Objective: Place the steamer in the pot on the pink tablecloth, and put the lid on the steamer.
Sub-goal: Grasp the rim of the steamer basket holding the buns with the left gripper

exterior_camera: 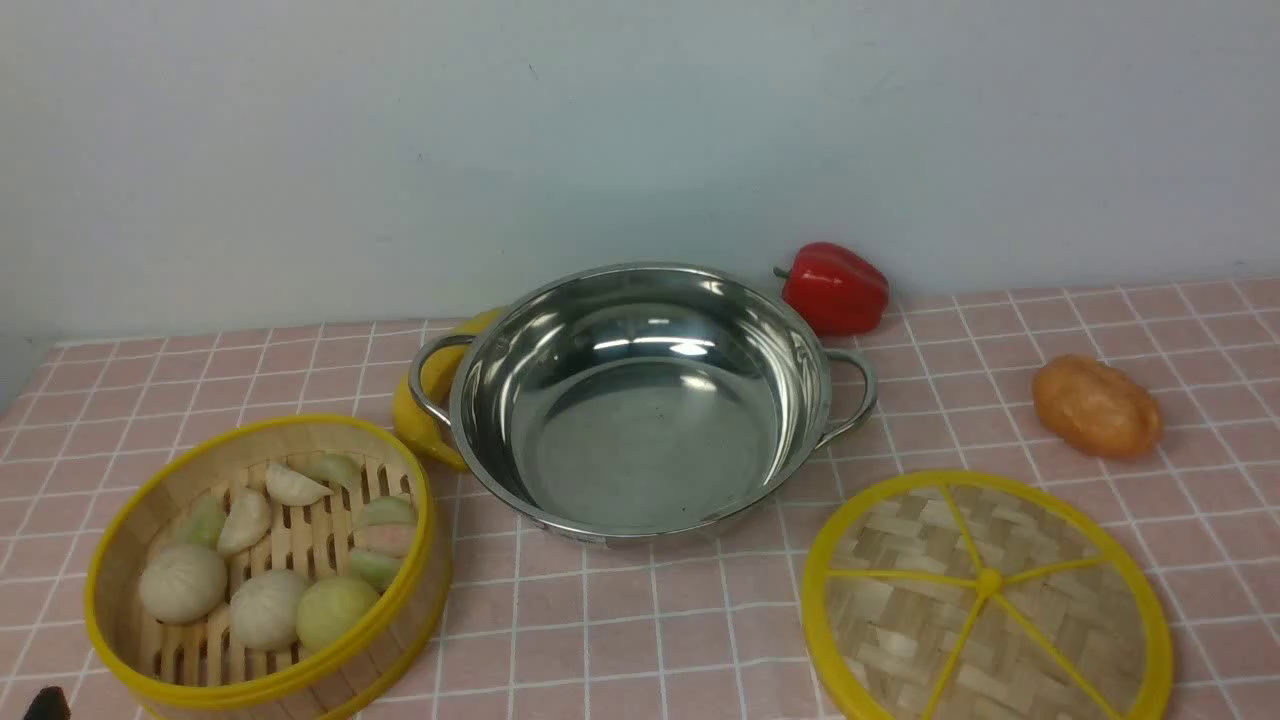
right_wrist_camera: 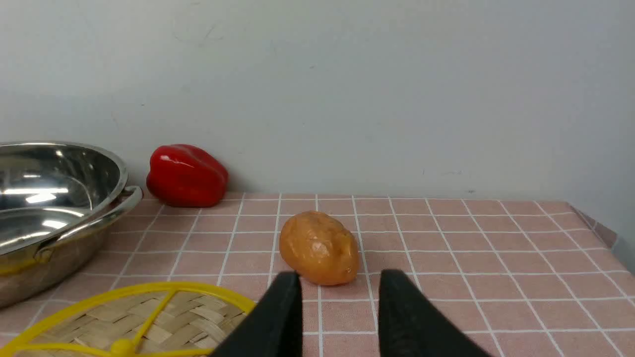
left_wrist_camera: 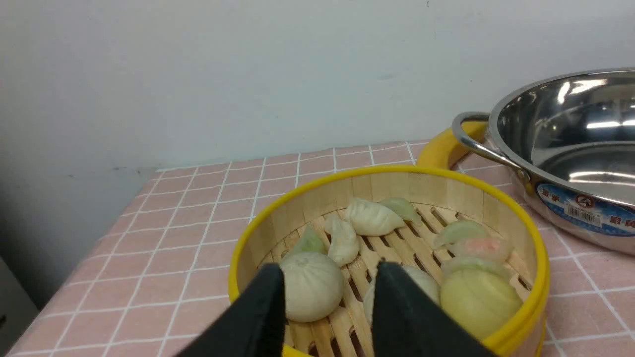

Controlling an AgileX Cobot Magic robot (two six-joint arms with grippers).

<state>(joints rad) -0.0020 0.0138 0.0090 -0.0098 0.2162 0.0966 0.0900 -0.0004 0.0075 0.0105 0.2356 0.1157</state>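
The steamer (exterior_camera: pixel 300 422), holding white and green buns and dumplings, stands at the front left of the pink tablecloth (exterior_camera: pixel 650 630). The empty steel pot (exterior_camera: pixel 640 430) stands in the middle. The lid (exterior_camera: pixel 985 600) lies flat at the front right. My left gripper (left_wrist_camera: pixel 330 267) is open and empty, its fingers short of the near rim of the steamer (left_wrist_camera: pixel 397 171); only a black tip (exterior_camera: pixel 45 705) shows in the front view. My right gripper (right_wrist_camera: pixel 341 275) is open and empty, well above the cloth beside the lid (right_wrist_camera: pixel 163 317). It is out of the front view.
A red pepper (exterior_camera: pixel 835 288) lies behind the pot by the wall. An orange-brown potato (exterior_camera: pixel 1097 407) lies behind the lid, just beyond my right fingertips (right_wrist_camera: pixel 320 248). A yellow banana-like thing (exterior_camera: pixel 420 410) sits behind the pot's left handle. The wall runs along the back.
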